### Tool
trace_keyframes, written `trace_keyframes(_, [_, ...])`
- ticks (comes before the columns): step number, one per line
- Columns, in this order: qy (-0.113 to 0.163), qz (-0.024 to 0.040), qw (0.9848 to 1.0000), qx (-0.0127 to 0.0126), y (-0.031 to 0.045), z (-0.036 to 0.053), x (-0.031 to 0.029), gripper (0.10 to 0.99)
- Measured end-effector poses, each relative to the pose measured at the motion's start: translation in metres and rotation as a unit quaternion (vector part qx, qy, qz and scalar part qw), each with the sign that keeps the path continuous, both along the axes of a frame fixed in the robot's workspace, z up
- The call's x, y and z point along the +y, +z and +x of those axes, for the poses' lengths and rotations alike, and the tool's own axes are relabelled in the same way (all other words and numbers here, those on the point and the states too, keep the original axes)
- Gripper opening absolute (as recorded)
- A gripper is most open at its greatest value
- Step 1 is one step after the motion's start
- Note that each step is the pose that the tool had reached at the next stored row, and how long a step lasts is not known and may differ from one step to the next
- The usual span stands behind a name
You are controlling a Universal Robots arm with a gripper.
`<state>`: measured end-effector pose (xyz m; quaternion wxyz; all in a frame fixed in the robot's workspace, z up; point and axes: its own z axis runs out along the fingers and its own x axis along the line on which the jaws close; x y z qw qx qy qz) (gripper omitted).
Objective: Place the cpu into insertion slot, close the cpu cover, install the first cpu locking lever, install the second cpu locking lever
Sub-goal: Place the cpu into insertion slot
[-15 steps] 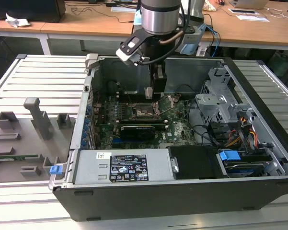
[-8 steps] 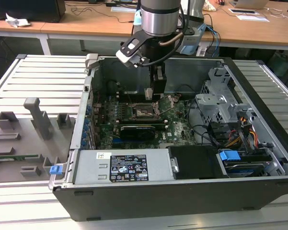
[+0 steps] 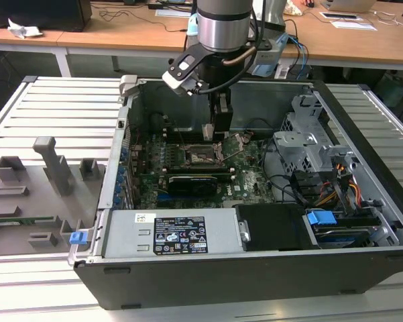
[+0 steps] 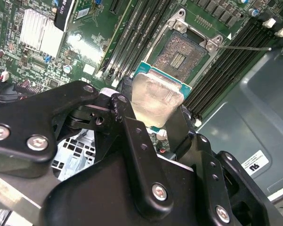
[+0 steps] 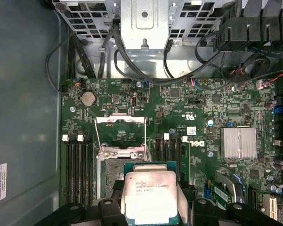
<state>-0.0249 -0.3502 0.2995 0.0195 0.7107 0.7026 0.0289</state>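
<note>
My gripper [image 3: 214, 129] hangs inside the open computer case, shut on the cpu [image 5: 150, 197], a flat square chip with a pale silver top and a green edge. In both wrist views the black fingers [image 4: 127, 123] press its two opposite sides. The cpu [image 4: 156, 100] is held level a little above the green board, overlapping one edge of the insertion slot [image 4: 178, 57]. The slot's dark contact field lies bare, also seen as the insertion slot [image 3: 201, 155]. The cpu cover [image 5: 120, 120], a silver frame, stands swung open beyond the slot. A thin wire lever [image 4: 245, 47] sticks out sideways.
Black memory slots [image 5: 77, 169] flank the socket on both sides. A long black card [image 3: 191, 181] lies nearer the case front, with a power supply [image 3: 167, 235] beyond it. A metal drive cage [image 3: 302, 144] and cables fill the exterior view's right. Grey fixtures [image 3: 50, 168] stand outside, left.
</note>
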Motion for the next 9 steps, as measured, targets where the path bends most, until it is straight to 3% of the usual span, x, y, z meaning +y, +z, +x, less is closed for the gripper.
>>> trace_keyframes(9, [0.000,0.0001,1.0000,-0.0001,-0.0023,0.0001,0.0002,0.529])
